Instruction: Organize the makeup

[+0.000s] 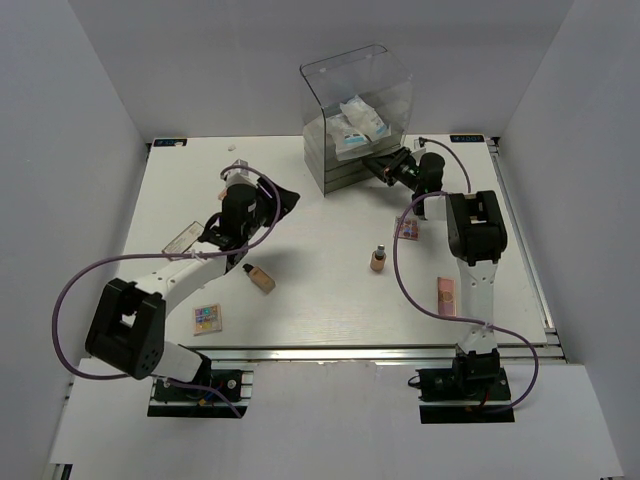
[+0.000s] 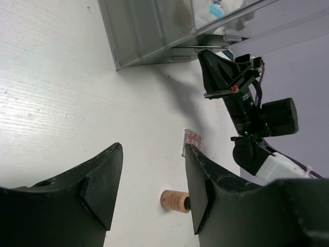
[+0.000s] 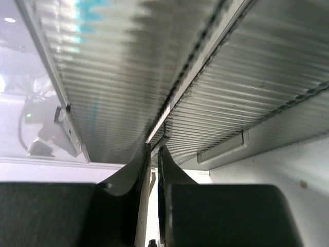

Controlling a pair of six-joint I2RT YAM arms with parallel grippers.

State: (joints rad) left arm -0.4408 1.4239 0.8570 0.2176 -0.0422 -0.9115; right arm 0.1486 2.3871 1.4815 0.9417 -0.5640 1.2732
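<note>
The right gripper (image 1: 374, 163) is pressed up to the front of the acrylic drawer box (image 1: 325, 100), low down on its stack of drawers. From its own wrist view the fingers (image 3: 128, 175) are pinched nearly together, with only a thin slit between them. They look clamped on a small drawer pull (image 3: 166, 131).

The left gripper (image 1: 283, 198) hangs over the table (image 1: 330, 310) well to the left of the box, pointing towards it. Its jaws stand apart and hold nothing; bare tabletop and a tan bottle show between them.

Two white packets (image 1: 357, 124) with blue print lie inside the box's top compartment. The rest of the makeup is out on the table:

- A pink palette (image 1: 407, 229) lies in front of the box, just beside the right arm and partly under its cable.
- An upright tan bottle (image 1: 378, 258) stands a little farther out from the box than that palette.
- A fallen tan bottle (image 1: 259, 278) lies on its side in front of the box and off to its left, near the left arm.
- A second pink palette (image 1: 445, 295) lies well in front of the box's right side, close to the right arm's lower link.
- A multicoloured palette (image 1: 207, 318) lies farthest from the box, towards the near-left edge of the table.
- A flat clear case (image 1: 182, 238) rests far left of the box, beyond the left arm. I can't make out what it holds.
</note>
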